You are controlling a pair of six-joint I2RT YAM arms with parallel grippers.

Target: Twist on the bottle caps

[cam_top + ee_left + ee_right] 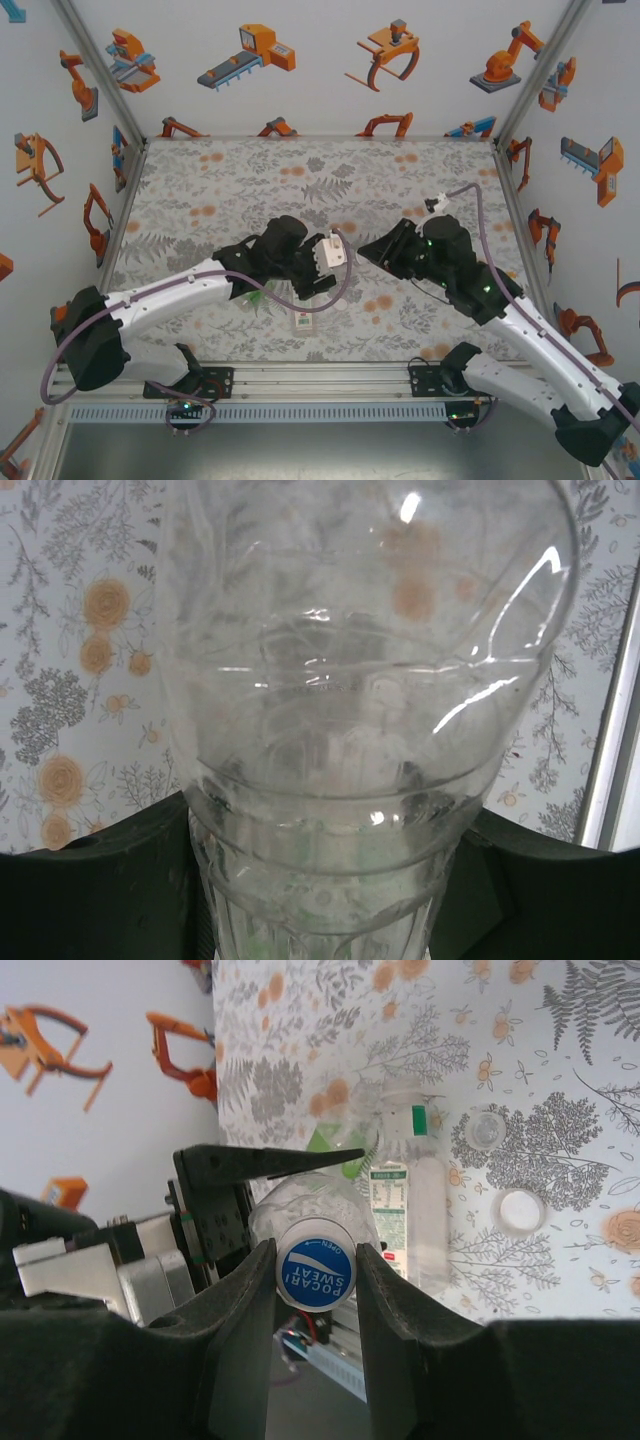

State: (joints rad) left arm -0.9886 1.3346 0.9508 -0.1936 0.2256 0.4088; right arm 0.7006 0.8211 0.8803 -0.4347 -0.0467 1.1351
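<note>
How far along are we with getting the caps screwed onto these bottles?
Nothing looks finished yet. In hand: the left gripper holds the clear bottle while the right gripper pinches the blue Pocari Sweat cap at its neck; whether it's threaded, I can't tell. Left: a translucent cap and a white cap lie loose on the table beside the labelled bottle, which lies on its side.

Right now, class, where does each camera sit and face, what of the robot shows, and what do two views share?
Top external: above and behind, facing down on the table; left arm and right arm show.
Left wrist: on the left arm, facing along the left claw at the clear bottle it grips.
Right wrist: on the right arm, facing along the right claw, shut on a blue cap.
Shared: both wrist views show the clear bottle.
</note>
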